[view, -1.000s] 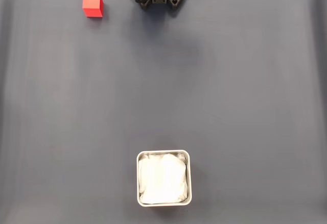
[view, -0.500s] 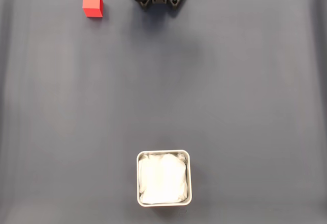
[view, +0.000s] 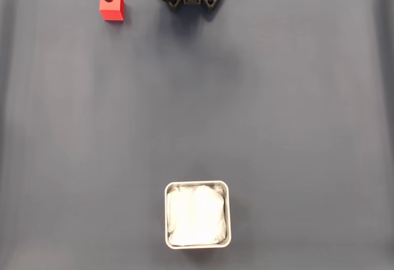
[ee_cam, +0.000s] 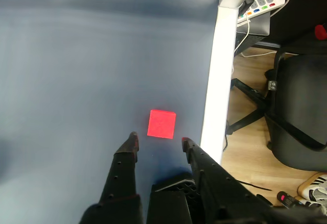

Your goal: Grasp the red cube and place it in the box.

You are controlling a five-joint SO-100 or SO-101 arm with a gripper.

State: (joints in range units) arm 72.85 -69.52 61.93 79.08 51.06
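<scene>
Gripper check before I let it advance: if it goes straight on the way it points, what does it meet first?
Probably the red cube, just ahead of the open gripper; depth is unclear.

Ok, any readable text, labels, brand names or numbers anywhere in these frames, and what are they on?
None can be read.
Small bright red matte cube: plain faces.
Square white-lined metal-rimmed box: no marking.
White power strip beyond the table edge: coloured switches, any print too small to read.
Black office chair: a small pale tag, too blurred to read.
</scene>
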